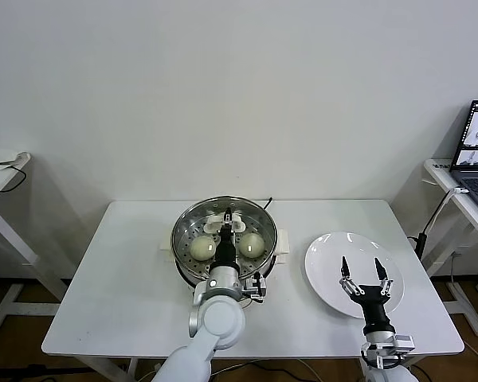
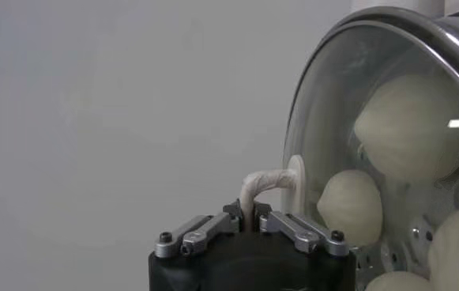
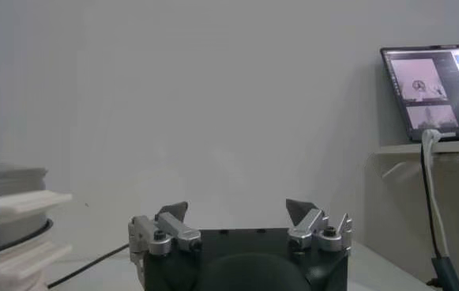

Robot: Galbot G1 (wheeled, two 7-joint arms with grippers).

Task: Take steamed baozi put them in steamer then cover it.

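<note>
Left gripper (image 1: 225,225) is shut on the lid handle (image 2: 265,183), the pale loop being pinched between the closed jaws in the left wrist view, so that the lid (image 2: 348,103) can be carried by its centre. In that view the glass lid is seen edge-on beside the gripper, and baozi (image 2: 412,126) show through it. In the head view the lid is seen lying over the steamer (image 1: 224,235) at the middle of the table (image 1: 103,278), its steel rim matching the pot's rim; whether it is fully seated or held just above cannot be told. Two baozi are plainly seen through the glass, one left and one right of the gripper, and others are partly hidden by the arm; the wrist view shows four rounded shapes. They sit on the perforated tray, which is where the task wants them.

Right gripper (image 1: 364,273) is held with its jaws spread wide and nothing between them, over the near part of the plate (image 1: 334,247) at the right of the table. The plate carries no baozi, which suggests the loading is finished and this arm is merely waiting clear of the pot.

By this reading only the cover step is left: the lid is to be settled level on the rim and the handle let go
</note>
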